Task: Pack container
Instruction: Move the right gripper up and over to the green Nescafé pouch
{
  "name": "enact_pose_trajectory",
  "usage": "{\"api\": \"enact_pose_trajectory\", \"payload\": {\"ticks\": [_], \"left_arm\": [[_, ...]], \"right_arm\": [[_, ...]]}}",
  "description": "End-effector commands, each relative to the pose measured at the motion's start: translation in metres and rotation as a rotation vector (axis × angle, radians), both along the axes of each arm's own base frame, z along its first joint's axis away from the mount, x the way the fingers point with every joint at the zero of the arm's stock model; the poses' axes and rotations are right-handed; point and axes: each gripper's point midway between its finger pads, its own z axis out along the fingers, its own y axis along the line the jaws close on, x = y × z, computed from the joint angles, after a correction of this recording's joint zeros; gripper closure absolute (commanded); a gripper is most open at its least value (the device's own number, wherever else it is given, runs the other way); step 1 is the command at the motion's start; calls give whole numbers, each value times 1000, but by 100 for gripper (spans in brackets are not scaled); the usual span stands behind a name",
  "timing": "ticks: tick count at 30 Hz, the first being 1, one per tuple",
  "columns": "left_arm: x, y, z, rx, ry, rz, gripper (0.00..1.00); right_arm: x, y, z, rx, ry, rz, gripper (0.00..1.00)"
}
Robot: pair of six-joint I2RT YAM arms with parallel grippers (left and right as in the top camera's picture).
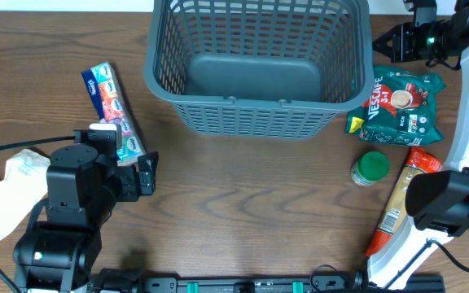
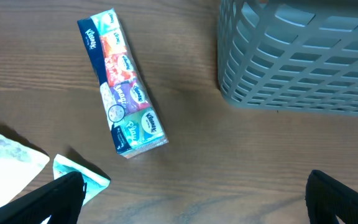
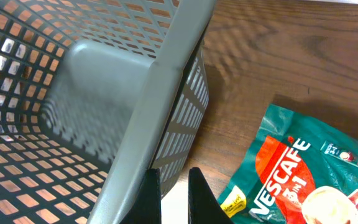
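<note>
The container (image 1: 255, 101) is a large dark grey lattice basket at the back middle of the table, and it holds nothing. It also shows in the left wrist view (image 2: 291, 62) and the right wrist view (image 3: 160, 81). My left gripper (image 1: 146, 174) is open and empty over bare wood at the front left (image 2: 197, 208). My right gripper (image 1: 383, 45) hangs just outside the basket's right wall, its fingers (image 3: 174, 186) almost together with nothing between them. A colourful tissue pack (image 1: 112, 110) lies left of the basket, ahead of the left gripper (image 2: 123, 87).
A green Nescafe bag (image 1: 399, 104) lies right of the basket, beside the right gripper (image 3: 291, 174). A green-lidded jar (image 1: 370, 167) and a red-and-yellow tube (image 1: 399, 199) lie in front of it. A white packet (image 1: 6, 191) sits at the left edge (image 2: 5, 155).
</note>
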Motion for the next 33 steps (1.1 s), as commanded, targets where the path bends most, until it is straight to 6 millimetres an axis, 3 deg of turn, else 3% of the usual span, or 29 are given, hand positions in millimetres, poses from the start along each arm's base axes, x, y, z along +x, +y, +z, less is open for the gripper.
{"api": "enact_pose_trajectory", "payload": {"ticks": [1,10,14,16,20,24,27,33], "left_arm": [[1,-2,8,-17,-17,4,1],[1,-2,8,-17,-17,4,1],[1,-2,8,-17,-17,4,1],[1,-1,8,-15,-18,6,1],[1,0,8,-10,-19,12,1],[2,12,9,36,-27,65,1],[4,21,12,67,-41,104,1],[5,20,13,39,-47,126,1]], "right_arm": [[1,22,2,40,-11,69,99],[3,39,3,36,-22,107,99],[5,31,-1,0,-10,72,96],[6,16,-8,-53,31,-21,82],[2,-23,-23,-193,125,-243,38],[-9,-57,-30,-301,199,-444,3],[-19,-81,-32,-339,243,-610,1],[-64,-94,-19,-236,369,-749,1]]}}
